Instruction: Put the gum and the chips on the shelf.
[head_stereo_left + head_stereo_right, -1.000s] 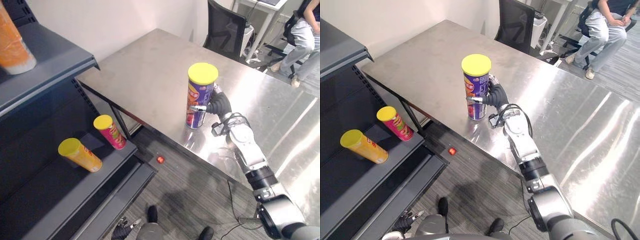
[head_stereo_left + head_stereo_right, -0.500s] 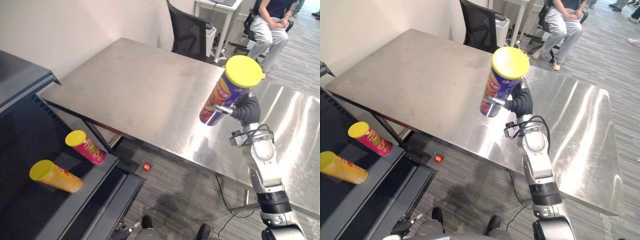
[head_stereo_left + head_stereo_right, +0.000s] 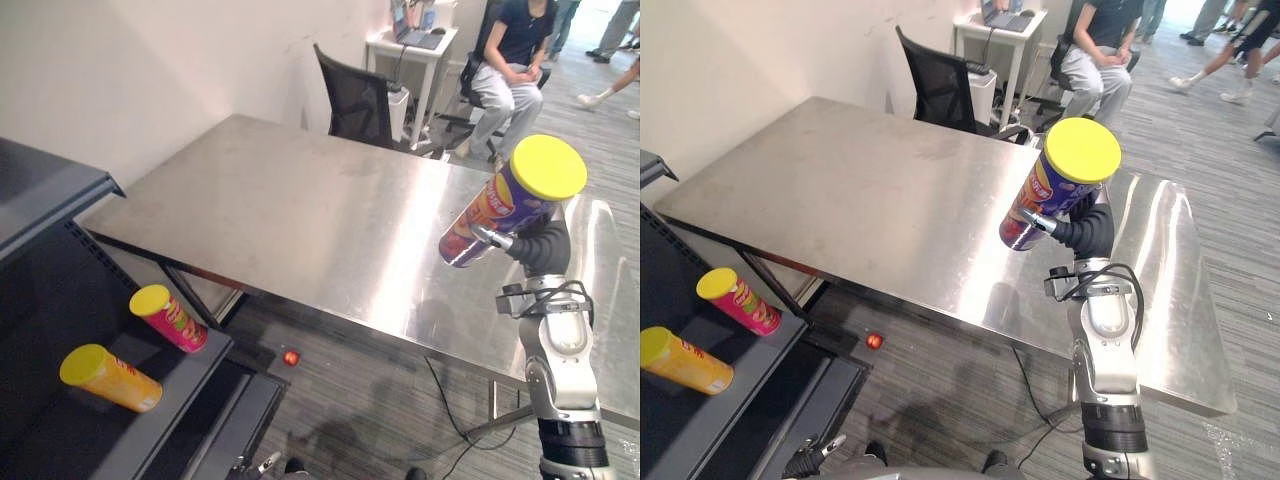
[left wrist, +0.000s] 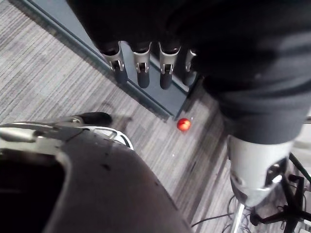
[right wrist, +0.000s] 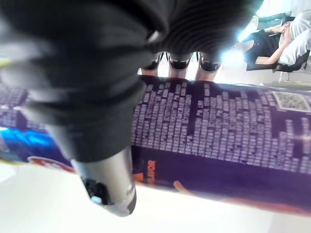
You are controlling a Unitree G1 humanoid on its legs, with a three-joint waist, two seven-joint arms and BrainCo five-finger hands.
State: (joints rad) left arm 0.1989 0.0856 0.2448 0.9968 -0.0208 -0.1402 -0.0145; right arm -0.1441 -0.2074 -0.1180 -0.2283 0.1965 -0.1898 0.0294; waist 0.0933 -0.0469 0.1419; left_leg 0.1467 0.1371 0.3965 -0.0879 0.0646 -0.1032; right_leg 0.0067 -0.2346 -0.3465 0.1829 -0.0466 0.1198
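— Steel table [image 3: 300, 210] below the right hand [image 3: 541, 248]: is the chips can [image 3: 492, 208] off it?
— Yes, lifted clear of the top. Fingers [image 5: 179, 61] and thumb are wrapped round the purple tube, low on its body. It leans, with the yellow lid up and away from the hand and the base down toward the hand's left.
— And the shelf [image 3: 50, 440]?
— Well apart, on the hand's left and lower than it, past the table's corner. A red can [image 3: 168, 318] and an orange can [image 3: 110, 365] stand there upright.
— Left hand [image 4: 143, 68]?
— Hanging low over the floor, fingers straight, holding nothing. It looks nearer the shelf, but the chips are in the right, so I'd judge the carry goes left and down.
— Gum?
— Can't tell. A small red object [image 3: 291, 357] lies on the floor, below and left of the hand.
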